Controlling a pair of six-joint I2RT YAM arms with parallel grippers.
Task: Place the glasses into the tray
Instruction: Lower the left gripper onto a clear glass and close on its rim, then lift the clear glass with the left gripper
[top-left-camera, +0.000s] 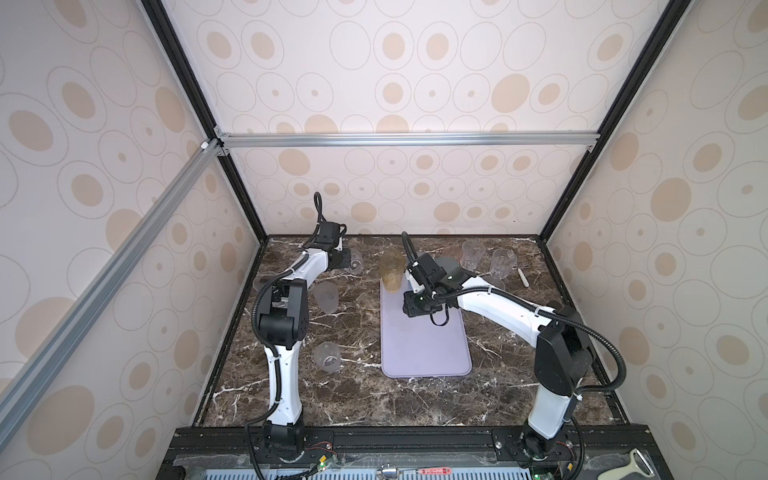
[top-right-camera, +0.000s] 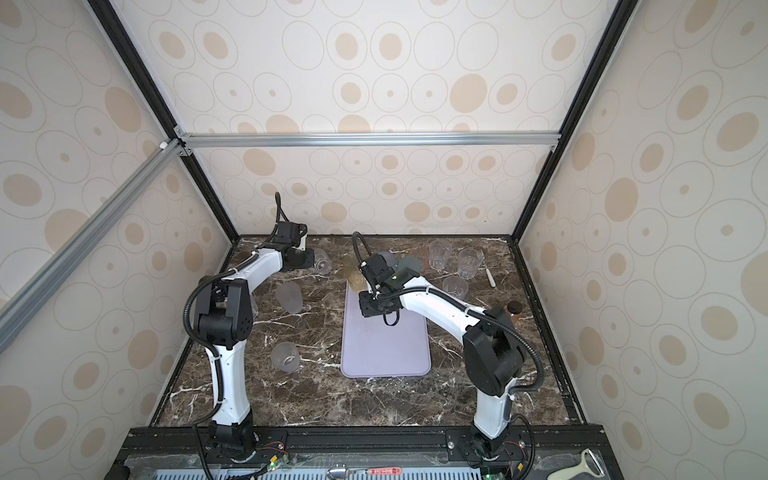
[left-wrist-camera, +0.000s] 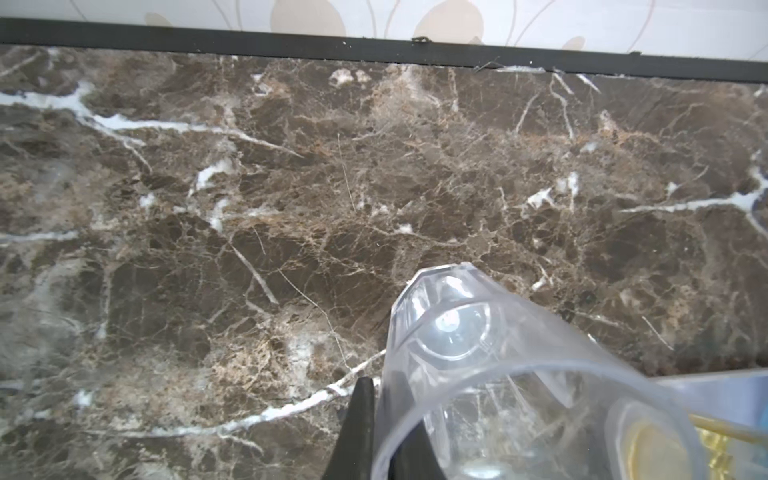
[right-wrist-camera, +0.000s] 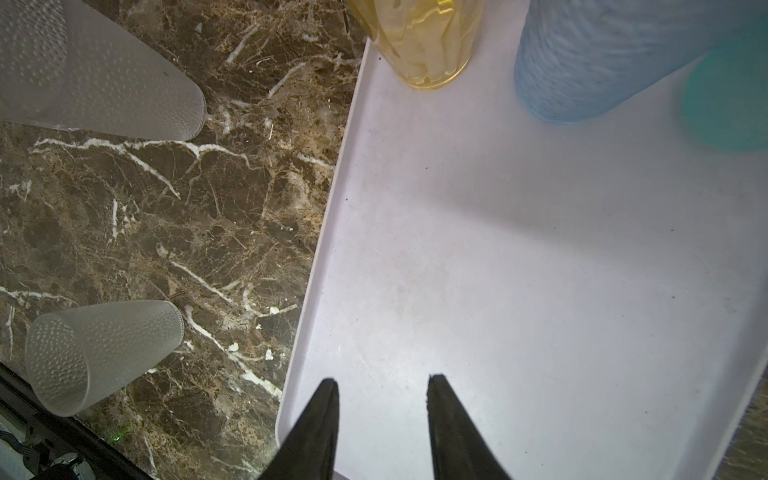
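The tray holds 3 glasses, 2 frosted tumblers beside.

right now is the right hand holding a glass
No, the right hand hangs open and empty above a bare stretch of the tray.

My left arm rises from the lower left of a top view, elbow bent, with the forearm reaching toward the upper middle of the frame. Its tool is pinched tight on the wall of a clear glass, one finger outside and the other inside. My right arm stretches from the lower right toward the centre, wrist bent down. Its tool points downward with jaws parted, gripping nothing.
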